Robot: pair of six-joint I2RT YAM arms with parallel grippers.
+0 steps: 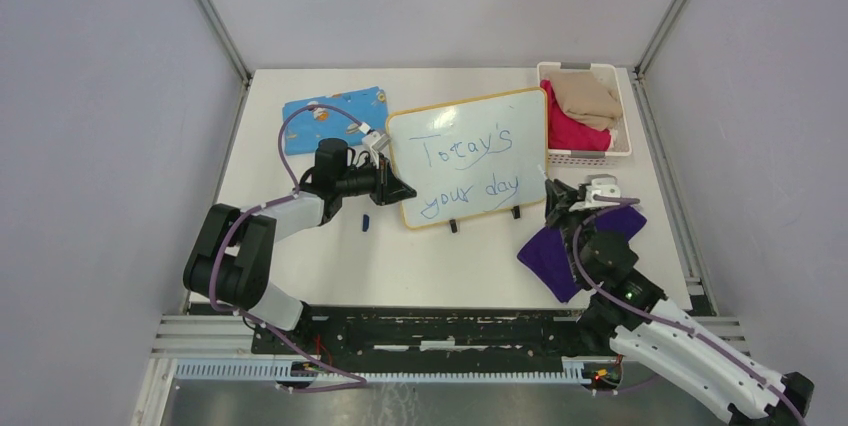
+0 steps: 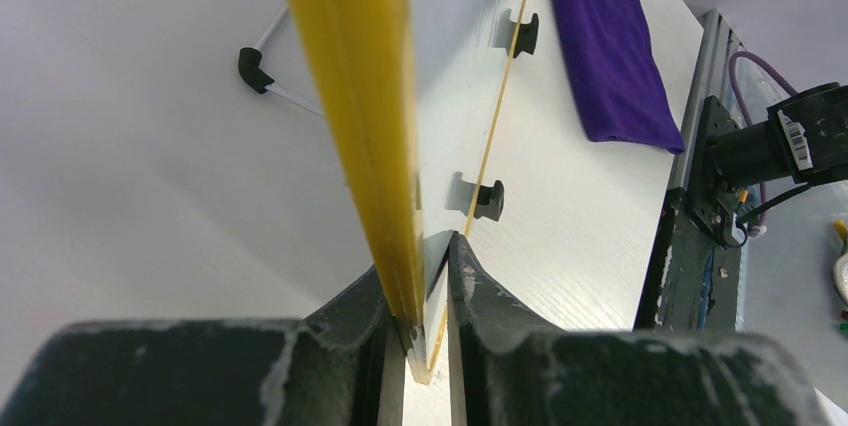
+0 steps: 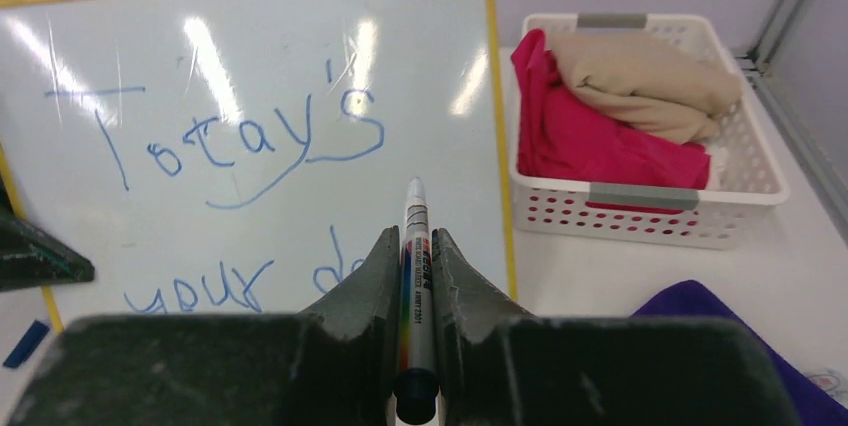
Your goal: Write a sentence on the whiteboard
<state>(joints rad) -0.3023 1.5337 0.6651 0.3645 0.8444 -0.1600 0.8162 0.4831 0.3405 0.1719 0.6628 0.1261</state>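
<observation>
Whiteboard [image 1: 468, 156], flat and white with rounded corners and a thin yellow rim, sits mid-way across the white table [image 1: 430, 266]. Its long axis runs left to right, skewed so the right end lies farther from the arms. It rests on two small black clips [image 1: 453, 227] along its near long edge and seems to lean back, written face toward the arm bases. A thin blue handwritten sentence [image 1: 470, 161] runs along that axis in two lines, roughly "Today's your day". The left gripper [image 1: 402, 189] pinches the board's left short edge between its fingers. The right gripper [image 1: 553, 198], just off the board's lower right corner, clamps a white marker pen [image 3: 415, 216] whose tip points at the board. Beneath that arm lies a purple cloth [image 1: 560, 251].
</observation>
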